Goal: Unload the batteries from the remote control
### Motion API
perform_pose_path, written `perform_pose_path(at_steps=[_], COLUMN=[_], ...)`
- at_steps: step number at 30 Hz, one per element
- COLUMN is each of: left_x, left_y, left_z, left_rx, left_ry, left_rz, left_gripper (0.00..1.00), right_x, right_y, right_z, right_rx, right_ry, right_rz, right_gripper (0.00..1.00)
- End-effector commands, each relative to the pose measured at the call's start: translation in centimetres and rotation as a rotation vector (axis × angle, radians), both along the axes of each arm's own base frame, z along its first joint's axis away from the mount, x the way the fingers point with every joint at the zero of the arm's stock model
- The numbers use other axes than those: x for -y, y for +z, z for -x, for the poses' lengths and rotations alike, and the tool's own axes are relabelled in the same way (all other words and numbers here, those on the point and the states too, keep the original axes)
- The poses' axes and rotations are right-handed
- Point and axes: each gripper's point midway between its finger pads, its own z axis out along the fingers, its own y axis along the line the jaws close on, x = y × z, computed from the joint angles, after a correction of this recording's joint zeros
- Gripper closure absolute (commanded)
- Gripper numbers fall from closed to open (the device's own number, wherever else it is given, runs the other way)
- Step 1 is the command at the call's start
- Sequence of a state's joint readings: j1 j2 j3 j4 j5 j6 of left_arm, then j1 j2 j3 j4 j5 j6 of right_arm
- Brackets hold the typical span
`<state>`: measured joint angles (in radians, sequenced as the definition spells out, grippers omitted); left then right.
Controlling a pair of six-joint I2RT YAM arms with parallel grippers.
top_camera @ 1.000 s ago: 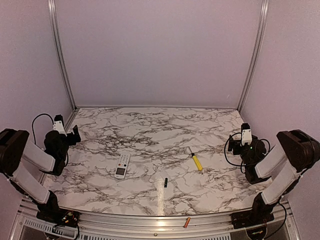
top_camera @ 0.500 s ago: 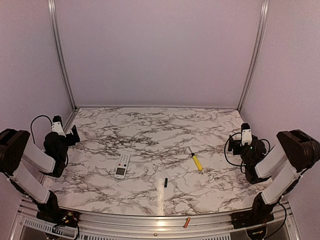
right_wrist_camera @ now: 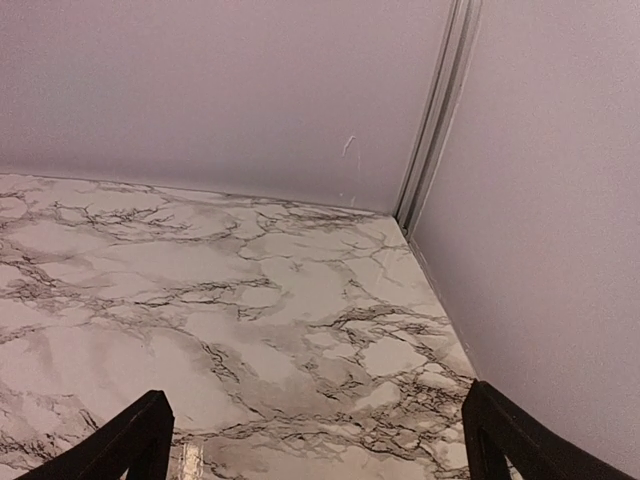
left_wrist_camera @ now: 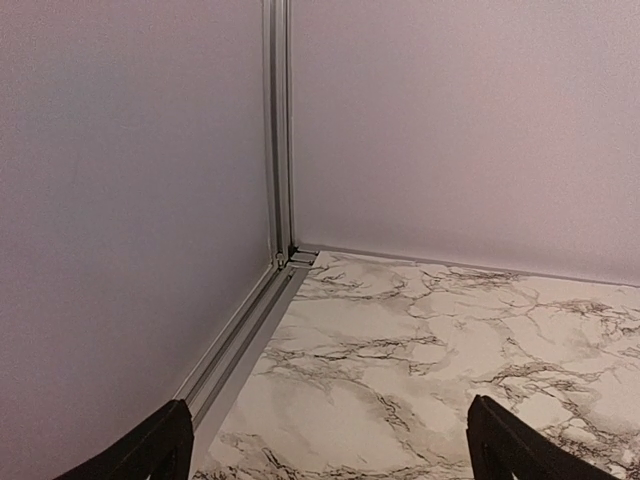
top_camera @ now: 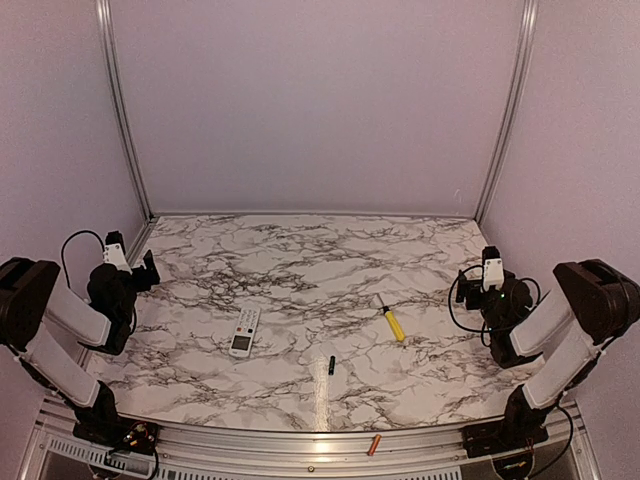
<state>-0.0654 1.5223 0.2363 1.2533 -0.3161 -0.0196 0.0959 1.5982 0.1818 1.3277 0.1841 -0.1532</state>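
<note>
The white remote control (top_camera: 244,332) lies face up on the marble table, left of centre, grey display at its near end. A dark battery (top_camera: 331,365) lies on the table to its right. An orange-red battery (top_camera: 373,445) lies off the table on the metal rail at the front edge. My left gripper (top_camera: 152,267) is open and empty at the far left, well away from the remote; its wrist view shows only its fingertips (left_wrist_camera: 150,450) and the back left corner. My right gripper (top_camera: 463,283) is open and empty at the far right; its fingertips (right_wrist_camera: 130,440) frame bare marble.
A yellow-handled screwdriver (top_camera: 393,322) lies right of centre. Aluminium posts stand in the back left corner (left_wrist_camera: 277,130) and the back right corner (right_wrist_camera: 435,110). Plain walls close the table (top_camera: 320,250) on three sides.
The left gripper has shifted very slightly leftward. Nothing else has moved.
</note>
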Motion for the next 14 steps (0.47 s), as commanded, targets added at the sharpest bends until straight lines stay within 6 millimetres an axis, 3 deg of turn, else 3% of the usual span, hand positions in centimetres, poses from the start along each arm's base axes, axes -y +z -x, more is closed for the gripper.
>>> perform_pose_path(at_steps=[1,14], left_x=[-0.04,-0.04], left_y=[0.38,0.37], left_z=[-0.05,-0.04], left_rx=[0.021,0.02], left_ry=[0.007,0.007], left_rz=[0.007,0.007], left_gripper=[0.01,0.01], right_x=[0.1,0.02], right_y=[3.25,3.21], right_z=[-0.64,-0.81], right_rx=[0.129,0.125], right_ry=[0.0,0.003], right_rz=[-0.022,-0.022], right_gripper=[0.01,0.01])
